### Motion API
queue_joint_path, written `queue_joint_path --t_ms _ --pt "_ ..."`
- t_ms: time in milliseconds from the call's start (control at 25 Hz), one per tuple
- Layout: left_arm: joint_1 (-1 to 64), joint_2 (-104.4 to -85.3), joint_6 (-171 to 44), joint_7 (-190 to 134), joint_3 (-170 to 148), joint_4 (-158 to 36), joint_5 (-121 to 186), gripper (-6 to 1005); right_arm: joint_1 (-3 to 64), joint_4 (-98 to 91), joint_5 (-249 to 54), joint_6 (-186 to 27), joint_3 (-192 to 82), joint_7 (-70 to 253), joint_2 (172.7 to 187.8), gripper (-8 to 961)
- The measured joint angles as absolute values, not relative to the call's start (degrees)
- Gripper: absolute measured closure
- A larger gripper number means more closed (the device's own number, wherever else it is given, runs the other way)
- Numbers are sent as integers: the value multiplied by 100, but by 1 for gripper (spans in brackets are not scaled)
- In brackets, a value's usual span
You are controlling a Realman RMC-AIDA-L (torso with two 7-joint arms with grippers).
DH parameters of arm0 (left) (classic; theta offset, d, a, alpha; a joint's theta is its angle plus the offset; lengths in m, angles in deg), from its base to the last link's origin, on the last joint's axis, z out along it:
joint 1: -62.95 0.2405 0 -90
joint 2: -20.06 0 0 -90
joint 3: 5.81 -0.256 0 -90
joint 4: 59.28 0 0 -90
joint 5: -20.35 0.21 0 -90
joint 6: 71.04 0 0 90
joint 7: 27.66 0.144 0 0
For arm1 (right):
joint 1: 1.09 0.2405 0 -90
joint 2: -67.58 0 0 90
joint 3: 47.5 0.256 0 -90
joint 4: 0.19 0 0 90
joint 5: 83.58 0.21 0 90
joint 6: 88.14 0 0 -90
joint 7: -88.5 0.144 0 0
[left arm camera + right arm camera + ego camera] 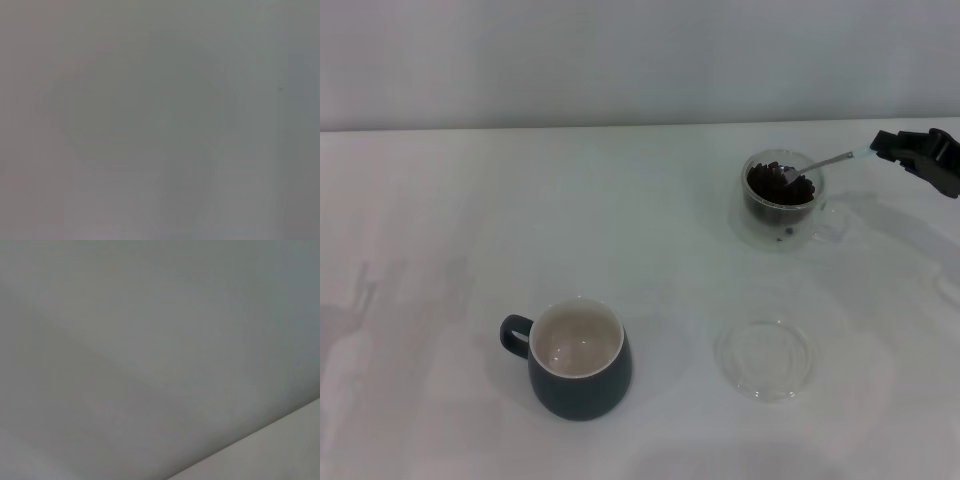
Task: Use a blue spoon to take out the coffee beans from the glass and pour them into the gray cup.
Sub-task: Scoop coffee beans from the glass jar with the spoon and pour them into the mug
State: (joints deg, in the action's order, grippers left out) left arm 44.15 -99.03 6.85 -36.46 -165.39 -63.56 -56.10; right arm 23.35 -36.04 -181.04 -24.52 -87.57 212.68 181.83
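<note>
Landmark: the glass (782, 199), standing far right on the white table (470, 220); everything else is placed from it.
Beans: the beans (779, 184) heaped inside the glass, nearly to its rim.
Spoon: the spoon (825, 162) has its bowl down among the beans; the stem slants up and out to the right of the glass.
Right gripper: the right gripper (886, 147) sits just right of the glass, clenched on the spoon's pale handle end.
Cup: the cup (578, 358) is well apart, down-left of the glass; upright, cream inside bare, handle pointing left.
Saucer: the saucer (766, 358) lies flat, straight nearer than the glass.
Left gripper: out of sight.
</note>
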Motion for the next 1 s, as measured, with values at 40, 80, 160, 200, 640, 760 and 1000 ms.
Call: queue_joint_path --t_ms 40,80,160,200,640,760,1000 --pt "4414 -9903 686 -3647 -16540 -6354 -5610 224 2335 -3585 -18097 -2457 -8757 21268 18178 816" --pt "4414 -9903 689 -3647 -16542 -6352 -5610 224 2336 -3570 -18095 -2461 -8757 21269 18174 816" --pt "4410 -9903 690 -3647 -16541 -6351 -5610 224 2342 -3535 -18093 -2461 -8757 21277 18174 815" --pt "4409 -9903 690 -3646 -16539 -6350 -5610 224 2346 -3521 -18091 -2460 -8757 21293 18174 815" --pt "4422 -9895 715 -3645 -16542 -6341 -5610 225 2336 -3080 -17900 -2405 -8375 21461 18102 816" --pt "4426 -9894 720 -3645 -16542 -6340 -5610 225 2310 -3049 -17850 -2318 -8332 21460 18094 816" --pt "4425 -9902 722 -3639 -16542 -6340 -5611 225 2245 -2901 -17603 -2087 -8316 21456 18004 816"
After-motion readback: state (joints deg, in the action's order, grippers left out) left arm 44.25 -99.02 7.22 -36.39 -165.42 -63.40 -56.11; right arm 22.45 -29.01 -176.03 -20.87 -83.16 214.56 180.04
